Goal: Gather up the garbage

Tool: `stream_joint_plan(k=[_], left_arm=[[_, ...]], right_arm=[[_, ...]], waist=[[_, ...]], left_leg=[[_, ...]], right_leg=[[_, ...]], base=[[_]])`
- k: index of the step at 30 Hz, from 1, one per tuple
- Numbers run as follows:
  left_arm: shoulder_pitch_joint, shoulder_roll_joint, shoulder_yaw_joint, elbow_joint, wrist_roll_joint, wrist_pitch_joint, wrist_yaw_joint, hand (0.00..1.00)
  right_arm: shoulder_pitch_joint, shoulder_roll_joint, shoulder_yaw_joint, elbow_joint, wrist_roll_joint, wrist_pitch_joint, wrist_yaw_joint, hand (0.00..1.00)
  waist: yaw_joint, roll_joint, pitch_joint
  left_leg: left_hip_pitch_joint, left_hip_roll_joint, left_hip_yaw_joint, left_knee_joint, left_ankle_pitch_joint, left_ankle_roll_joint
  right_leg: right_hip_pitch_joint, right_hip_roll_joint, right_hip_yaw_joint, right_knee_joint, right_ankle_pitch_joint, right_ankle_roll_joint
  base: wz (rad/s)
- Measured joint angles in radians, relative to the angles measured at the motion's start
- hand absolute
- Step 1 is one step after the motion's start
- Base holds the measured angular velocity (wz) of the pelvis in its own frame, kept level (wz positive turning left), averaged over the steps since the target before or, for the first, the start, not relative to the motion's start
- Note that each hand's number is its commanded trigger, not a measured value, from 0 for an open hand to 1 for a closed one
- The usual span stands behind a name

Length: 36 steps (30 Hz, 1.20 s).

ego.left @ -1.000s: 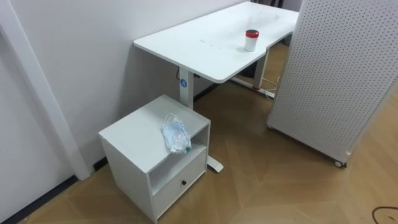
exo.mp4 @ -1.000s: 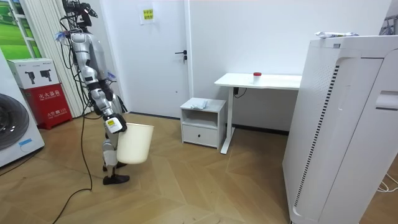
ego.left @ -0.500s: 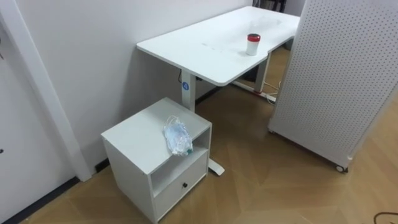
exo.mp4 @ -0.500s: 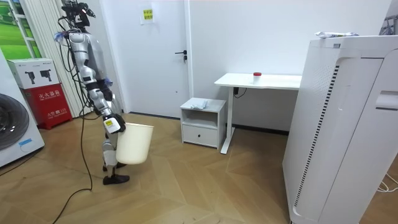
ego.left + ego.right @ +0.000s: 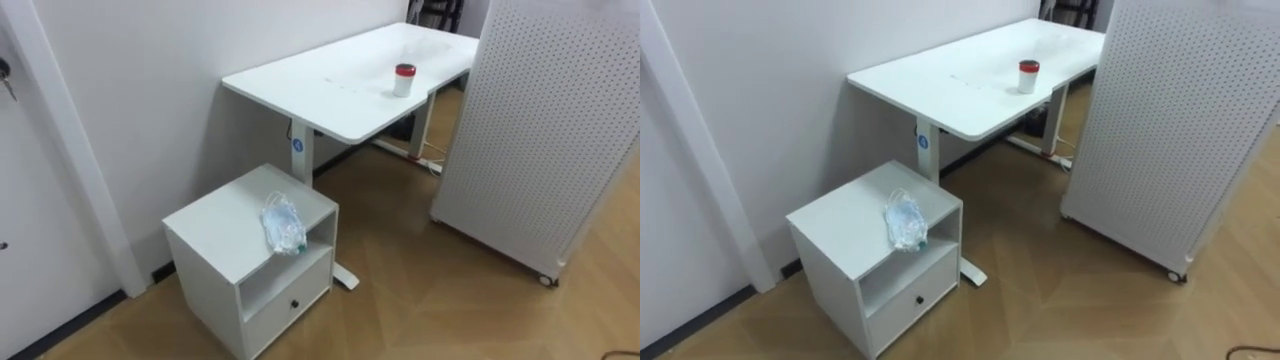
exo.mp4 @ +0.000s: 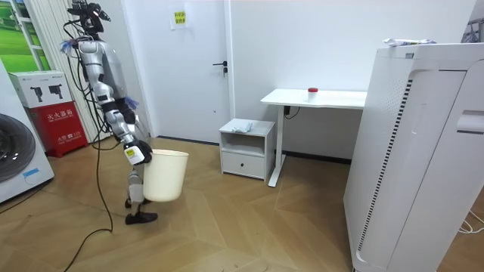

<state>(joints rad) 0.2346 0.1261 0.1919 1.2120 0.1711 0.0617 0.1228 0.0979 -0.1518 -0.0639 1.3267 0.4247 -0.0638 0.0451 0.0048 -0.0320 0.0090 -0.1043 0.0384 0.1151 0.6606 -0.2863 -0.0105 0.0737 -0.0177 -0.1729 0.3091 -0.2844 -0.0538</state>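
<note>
Looking down on the garbage (image 5: 283, 224), a crumpled clear plastic bag, lying on top of a low white cabinet (image 5: 215, 215), at the top's right edge just above the open shelf, one end drooping a little over that edge. Beyond it, further off and to the right, a white bench (image 5: 330, 85) carrying a small white cup with a red lid (image 5: 403, 79). On the far right, a white perforated panel (image 5: 550, 130) on wheels.

Over to the room view: standing on the wood floor at the room view's left, facing the cabinet, with the right robot hand (image 6: 134, 154) down at the rim of a white bin (image 6: 165, 175) hanging clear of the floor. Cannot tell how that robot hand grips. Well apart from the garbage, with a stretch of open floor between.

For writing: a small round blue sticker (image 5: 296, 145) on the bench leg and a yellow notice (image 6: 179, 17) high on the door (image 6: 200, 68), both too small to read.
</note>
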Motion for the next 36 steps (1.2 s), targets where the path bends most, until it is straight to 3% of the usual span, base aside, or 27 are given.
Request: stream_joint_plan(k=[2,3,4,6,8,9,10,11,14,16,18,19,20,21,22,24,25,26,28,30,31,32,33,34,35,36], left_arm=[[0.012,-0.002,-0.007,-0.003,-0.001,0.003,-0.001,0.00],[0.021,-0.002,-0.021,-0.003,-0.004,0.005,0.000,0.00],[0.028,-0.002,-0.024,-0.003,-0.004,0.005,0.000,0.00],[0.053,-0.003,-0.025,-0.004,-0.005,0.002,0.000,0.00],[0.053,-0.003,-0.025,-0.004,-0.004,-0.008,0.000,0.00],[0.060,-0.003,-0.025,-0.005,-0.004,-0.023,0.000,0.00],[0.061,-0.003,-0.024,-0.008,-0.004,-0.031,0.000,0.00],[0.061,-0.001,-0.018,-0.012,-0.004,-0.043,0.000,0.00],[0.042,-0.003,0.000,-0.017,-0.004,-0.068,-0.001,0.00],[0.027,0.000,0.002,-0.017,-0.004,-0.069,-0.001,0.00],[0.004,0.001,-0.003,-0.015,-0.012,-0.072,0.001,0.00],[-0.004,0.001,-0.004,-0.015,-0.017,-0.076,0.001,0.00],[-0.017,0.004,-0.002,-0.015,-0.031,-0.088,0.005,0.00],[-0.031,0.011,-0.007,-0.015,-0.044,-0.098,0.010,0.00],[-0.039,0.014,-0.010,-0.015,-0.052,-0.100,0.018,0.00],[-0.075,0.023,-0.027,-0.016,-0.052,-0.114,0.052,0.00],[-0.082,0.024,-0.033,-0.017,-0.052,-0.115,0.061,0.00],[-0.091,0.024,-0.044,-0.020,-0.053,-0.116,0.075,0.00],[-0.103,0.021,-0.059,-0.039,-0.062,-0.127,0.094,0.00],[-0.099,0.021,-0.076,-0.056,-0.074,-0.150,0.111,0.00],[-0.098,0.022,-0.081,-0.058,-0.081,-0.154,0.111,0.00],[-0.094,0.023,-0.090,-0.063,-0.084,-0.157,0.111,0.00],[-0.089,0.023,-0.091,-0.072,-0.084,-0.158,0.112,0.00],[-0.089,0.021,-0.091,-0.072,-0.085,-0.158,0.113,0.00],[-0.083,0.019,-0.092,-0.071,-0.091,-0.159,0.113,0.00],[-0.078,0.014,-0.091,-0.072,-0.104,-0.163,0.113,0.00]], right_arm=[[0.001,-0.005,0.000,-0.003,0.012,0.000,-0.002,1.00],[0.005,-0.011,0.001,-0.002,0.029,0.005,-0.003,1.00],[0.008,-0.013,0.003,-0.003,0.032,0.009,-0.005,1.00],[0.025,-0.014,0.007,-0.020,0.032,0.020,-0.009,1.00],[0.033,-0.013,0.010,-0.021,0.033,0.023,-0.010,1.00],[0.034,-0.013,0.013,-0.027,0.037,0.022,-0.010,1.00],[0.036,-0.014,0.013,-0.031,0.037,0.022,-0.010,1.00],[0.041,-0.013,0.012,-0.035,0.035,0.022,-0.009,1.00],[0.043,-0.018,-0.002,-0.043,0.003,0.023,-0.012,1.00],[0.043,-0.021,0.000,-0.046,-0.003,0.022,-0.018,1.00],[0.035,-0.021,0.001,-0.053,-0.028,0.023,-0.035,1.00],[0.032,-0.021,0.000,-0.057,-0.031,0.022,-0.039,1.00],[0.025,-0.021,0.001,-0.069,-0.032,0.021,-0.047,1.00],[0.015,-0.021,0.000,-0.083,-0.033,0.020,-0.055,1.00],[0.011,-0.021,0.000,-0.084,-0.033,0.019,-0.056,1.00],[-0.021,-0.020,0.005,-0.082,-0.044,0.019,-0.055,1.00],[-0.029,-0.019,0.008,-0.083,-0.045,0.020,-0.054,1.00],[-0.037,-0.018,0.016,-0.087,-0.045,0.017,-0.046,1.00],[-0.038,-0.018,0.021,-0.099,-0.039,0.010,-0.043,1.00],[-0.026,-0.018,0.020,-0.129,-0.037,0.010,-0.045,1.00],[-0.019,-0.018,0.019,-0.132,-0.036,0.009,-0.045,1.00],[-0.012,-0.017,0.020,-0.134,-0.036,-0.002,-0.043,1.00],[-0.009,-0.016,0.020,-0.133,-0.036,-0.010,-0.041,1.00],[-0.008,-0.015,0.020,-0.131,-0.036,-0.012,-0.041,1.00],[0.002,-0.013,0.020,-0.129,-0.036,-0.018,-0.042,1.00],[0.001,-0.011,0.022,-0.119,-0.037,-0.022,-0.042,1.00]], waist=[[0.001,-0.007,-0.0020],[0.003,-0.006,0.0003],[0.007,-0.006,-0.0003],[0.030,-0.006,-0.0002],[0.028,-0.005,-0.0089],[0.030,-0.022,-0.0103],[0.029,-0.026,-0.0122],[0.027,-0.032,-0.0142],[0.028,-0.050,-0.0124],[0.028,-0.054,-0.0160],[0.029,-0.055,-0.0192],[0.030,-0.055,-0.0190],[0.032,-0.059,-0.0187],[0.029,-0.059,-0.0144],[0.028,-0.059,-0.0135],[0.036,-0.045,-0.0130],[0.040,-0.041,-0.0117],[0.049,-0.030,-0.0078],[0.053,-0.017,-0.0023],[0.051,-0.010,-0.0004],[0.048,-0.008,-0.0003],[0.043,-0.005,-0.0011],[0.034,-0.006,-0.0006],[0.030,-0.001,-0.0007],[0.025,0.000,-0.0055],[0.034,0.004,-0.0123]], left_leg=[[-0.079,-0.015,-0.010,-0.099,-0.003,0.008],[-0.130,-0.015,-0.014,-0.194,0.028,-0.002],[-0.153,-0.017,-0.013,-0.235,0.068,-0.002],[-0.172,-0.017,-0.033,-0.338,0.203,-0.005],[-0.166,-0.023,-0.019,-0.332,0.236,0.010],[-0.163,-0.030,-0.003,-0.329,0.239,0.020],[-0.161,-0.035,0.000,-0.322,0.248,0.030],[-0.162,-0.043,0.011,-0.295,0.227,0.052],[-0.169,-0.056,0.039,-0.210,0.142,0.067],[-0.172,-0.067,0.048,-0.159,0.087,0.075],[-0.157,-0.087,0.060,-0.133,0.029,0.095],[-0.144,-0.090,0.064,-0.133,0.023,0.099],[-0.120,-0.101,0.069,-0.134,0.006,0.107],[-0.098,-0.110,0.073,-0.131,-0.014,0.117],[-0.088,-0.113,0.072,-0.133,-0.021,0.120],[-0.043,-0.110,0.070,-0.155,-0.037,0.133],[-0.031,-0.105,0.069,-0.167,-0.039,0.134],[-0.009,-0.096,0.065,-0.197,-0.040,0.134],[0.018,-0.079,0.059,-0.233,-0.039,0.133],[0.049,-0.064,0.050,-0.277,-0.037,0.130],[0.059,-0.061,0.046,-0.289,-0.036,0.128],[0.075,-0.057,0.036,-0.308,-0.035,0.126],[0.098,-0.055,0.029,-0.325,-0.032,0.121],[0.109,-0.050,0.019,-0.330,-0.034,0.117],[0.125,-0.044,0.013,-0.338,-0.033,0.107],[0.141,-0.031,0.013,-0.353,-0.026,0.092]], right_leg=[[-0.005,-0.014,0.009,0.017,-0.017,0.000],[-0.008,-0.020,0.011,0.024,-0.031,0.008],[-0.005,-0.024,0.017,0.028,-0.038,0.012],[0.014,-0.034,0.046,0.035,-0.067,0.031],[0.015,-0.037,0.073,0.030,-0.083,0.054],[0.019,-0.048,0.090,0.016,-0.079,0.063],[0.024,-0.052,0.093,0.012,-0.076,0.068],[0.040,-0.063,0.095,-0.002,-0.080,0.076],[0.072,-0.099,0.113,-0.014,-0.103,0.093],[0.093,-0.116,0.117,-0.011,-0.120,0.105],[0.088,-0.146,0.101,0.092,-0.136,0.117],[0.067,-0.157,0.090,0.153,-0.136,0.117],[0.014,-0.180,0.075,0.307,-0.123,0.132],[-0.036,-0.208,0.059,0.439,-0.077,0.139],[-0.060,-0.217,0.054,0.487,-0.048,0.135],[-0.140,-0.233,0.045,0.645,0.114,0.108],[-0.157,-0.234,0.041,0.668,0.138,0.106],[-0.193,-0.232,0.030,0.695,0.127,0.106],[-0.251,-0.217,-0.003,0.674,0.065,0.107],[-0.296,-0.180,-0.011,0.485,0.013,0.106],[-0.300,-0.170,-0.011,0.416,0.011,0.108],[-0.290,-0.151,-0.009,0.254,0.017,0.110],[-0.270,-0.127,-0.011,0.096,0.051,0.105],[-0.264,-0.113,-0.008,0.049,0.101,0.108],[-0.243,-0.091,0.001,0.003,0.175,0.125],[-0.208,-0.069,-0.001,-0.031,0.187,0.114]], base=[[-0.13],[-0.09],[-0.36],[-0.53],[-0.38],[-0.40],[-0.34],[-0.20],[-0.15],[-0.08],[0.00],[-0.05],[0.00],[0.07],[0.11],[-0.02],[-0.15],[-0.12],[-0.05],[0.03],[0.17],[0.21],[0.27],[0.36],[0.20],[0.07]])
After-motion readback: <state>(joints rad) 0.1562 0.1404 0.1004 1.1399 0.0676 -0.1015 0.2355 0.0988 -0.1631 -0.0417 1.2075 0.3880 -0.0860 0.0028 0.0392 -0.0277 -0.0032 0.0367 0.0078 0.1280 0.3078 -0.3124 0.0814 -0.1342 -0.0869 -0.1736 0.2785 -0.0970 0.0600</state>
